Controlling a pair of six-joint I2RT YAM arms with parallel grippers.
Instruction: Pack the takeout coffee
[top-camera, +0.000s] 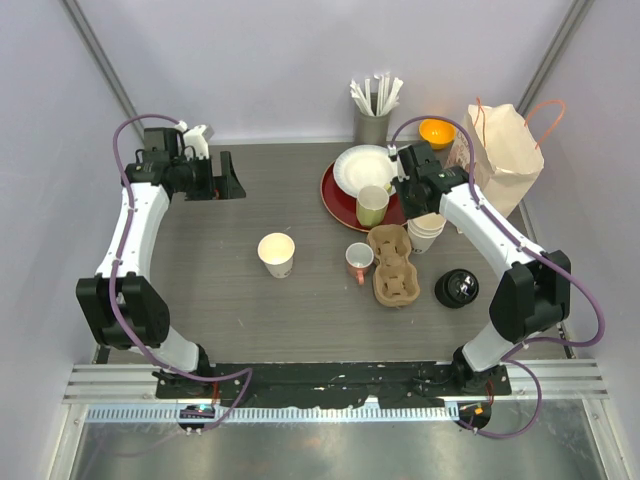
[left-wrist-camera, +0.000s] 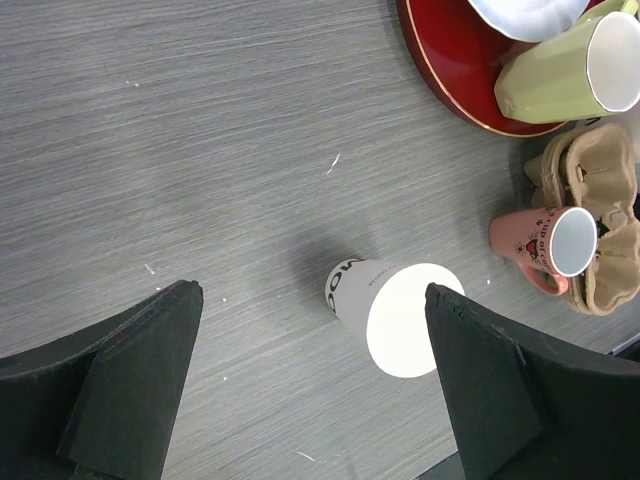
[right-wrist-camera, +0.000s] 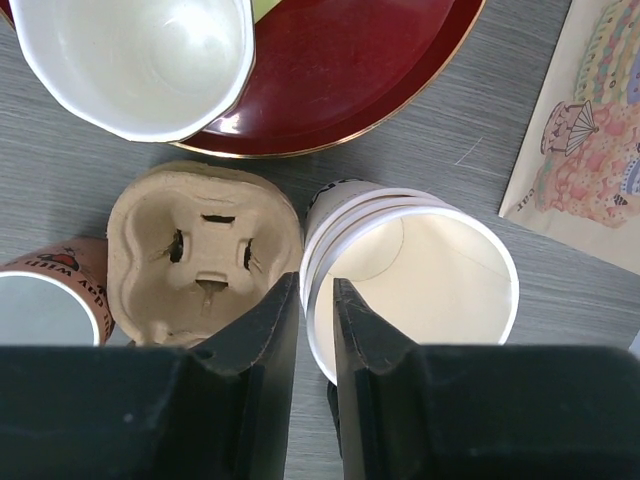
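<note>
Cup stack (right-wrist-camera: 430, 280): several cream-white paper cups nested together, thin-walled, rolled rims ringed one above another, dark print on the outer side. It stands upright and lidless at the right of the desk (left-wrist-camera: 200, 150), just beside a carrier (right-wrist-camera: 205, 245) and near a bag (right-wrist-camera: 590, 150). The right pincer (right-wrist-camera: 315, 290) is closing on the rim of the stack, one finger inside the top cup and the other outside, the wall between them not yet pinched.

A lone cup (left-wrist-camera: 395, 320) of the same paper, also lidless and printed, stands upright mid-desk, well apart from the stack. The left pincer (left-wrist-camera: 312, 295) hangs wide open above the desk, holding nothing.

Black round lids (top-camera: 457, 288), glossy plastic, lie right of the carrier; how many I cannot tell.

The carrier is tan moulded pulp, rough and matte, with rounded wells and slotted bottoms. A pink mug (right-wrist-camera: 50, 295) sits against its other side. The red plate (right-wrist-camera: 350, 80) is glossy with a thin gold edge; it bears a white bowl (right-wrist-camera: 130, 60) with a wavy rim and a pale green faceted mug (left-wrist-camera: 550, 80). The bag is beige paper with a printed picture. The desk is grey with a fine wood grain.
</note>
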